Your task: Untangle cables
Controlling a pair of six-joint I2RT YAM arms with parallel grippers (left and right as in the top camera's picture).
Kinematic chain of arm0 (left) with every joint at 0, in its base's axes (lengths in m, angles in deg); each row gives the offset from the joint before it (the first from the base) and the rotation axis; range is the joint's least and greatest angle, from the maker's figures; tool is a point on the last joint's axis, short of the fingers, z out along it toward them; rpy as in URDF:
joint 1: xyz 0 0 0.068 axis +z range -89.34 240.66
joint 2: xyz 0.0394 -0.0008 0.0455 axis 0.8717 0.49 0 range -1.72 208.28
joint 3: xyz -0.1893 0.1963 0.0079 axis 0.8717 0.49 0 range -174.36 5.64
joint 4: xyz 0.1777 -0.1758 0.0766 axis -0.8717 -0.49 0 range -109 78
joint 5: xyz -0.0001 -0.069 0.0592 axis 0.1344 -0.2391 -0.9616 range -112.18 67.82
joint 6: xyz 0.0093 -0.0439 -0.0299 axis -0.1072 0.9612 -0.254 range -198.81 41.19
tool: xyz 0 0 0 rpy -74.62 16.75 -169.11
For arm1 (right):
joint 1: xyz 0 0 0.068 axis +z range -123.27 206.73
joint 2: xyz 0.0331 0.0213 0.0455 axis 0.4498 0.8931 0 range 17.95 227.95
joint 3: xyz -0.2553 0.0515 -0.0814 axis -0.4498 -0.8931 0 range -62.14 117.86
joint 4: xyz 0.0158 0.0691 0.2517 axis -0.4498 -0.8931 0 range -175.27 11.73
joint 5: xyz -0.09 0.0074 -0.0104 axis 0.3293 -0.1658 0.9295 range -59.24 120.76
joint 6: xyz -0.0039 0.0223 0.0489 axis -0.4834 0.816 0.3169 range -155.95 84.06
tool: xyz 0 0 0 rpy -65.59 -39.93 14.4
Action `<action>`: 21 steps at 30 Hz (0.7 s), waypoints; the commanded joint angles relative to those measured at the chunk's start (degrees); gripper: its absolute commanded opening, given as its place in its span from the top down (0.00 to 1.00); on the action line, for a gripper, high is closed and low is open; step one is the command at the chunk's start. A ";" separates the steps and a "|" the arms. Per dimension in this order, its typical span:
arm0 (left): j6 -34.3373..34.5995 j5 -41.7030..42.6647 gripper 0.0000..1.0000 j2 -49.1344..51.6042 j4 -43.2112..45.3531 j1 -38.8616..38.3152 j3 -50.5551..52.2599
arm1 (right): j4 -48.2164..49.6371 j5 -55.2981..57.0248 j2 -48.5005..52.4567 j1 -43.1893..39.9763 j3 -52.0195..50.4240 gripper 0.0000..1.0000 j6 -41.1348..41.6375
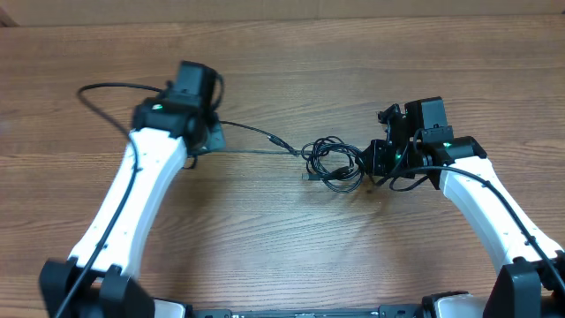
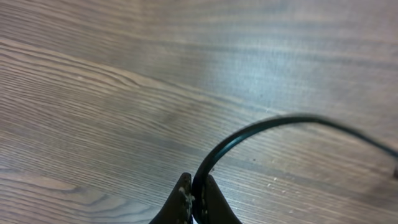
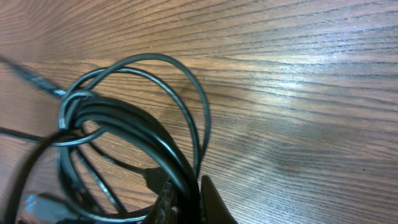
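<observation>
A tangle of thin black cables (image 1: 331, 162) is held up above the middle of the wooden table, with two strands (image 1: 256, 132) running left from it. My left gripper (image 1: 210, 134) is shut on one of those strands; in the left wrist view the cable (image 2: 249, 134) arcs up out of the pinched fingertips (image 2: 196, 198). My right gripper (image 1: 381, 159) is at the right side of the tangle. In the right wrist view its fingers (image 3: 188, 199) are shut on several strands of the coiled loops (image 3: 124, 118), which spread up and to the left.
The thicker black arm wire (image 1: 106, 88) loops out to the left behind the left arm. Bare wood table (image 1: 291, 238) surrounds the tangle.
</observation>
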 commanded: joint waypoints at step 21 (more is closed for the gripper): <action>-3.34 23.71 0.79 -9.16 3.43 4.96 0.04 | 2.38 -30.73 -0.15 0.28 -0.17 0.96 -13.49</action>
